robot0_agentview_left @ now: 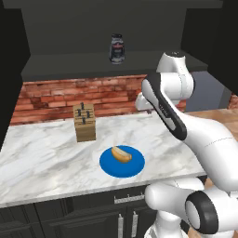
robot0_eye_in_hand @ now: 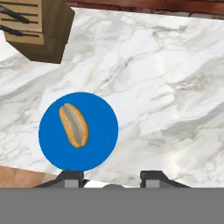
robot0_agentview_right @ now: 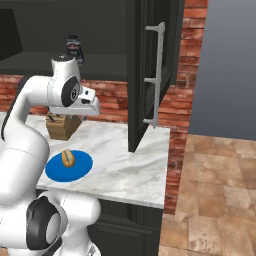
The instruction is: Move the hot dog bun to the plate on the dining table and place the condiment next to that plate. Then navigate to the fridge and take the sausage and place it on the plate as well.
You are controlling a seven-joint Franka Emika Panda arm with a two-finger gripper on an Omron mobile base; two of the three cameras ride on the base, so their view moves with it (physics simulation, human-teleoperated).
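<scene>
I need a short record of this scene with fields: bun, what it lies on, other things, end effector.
bun: hot dog bun, lying flat
support: blue plate on the marble counter
other things: knife block behind the plate; jar on the dark shelf above
end effector: end effector above the counter, apart from the bun, holding nothing

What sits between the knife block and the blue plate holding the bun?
Nothing: bare marble counter lies between the knife block and the blue plate carrying the hot dog bun, in the left base view.
</scene>
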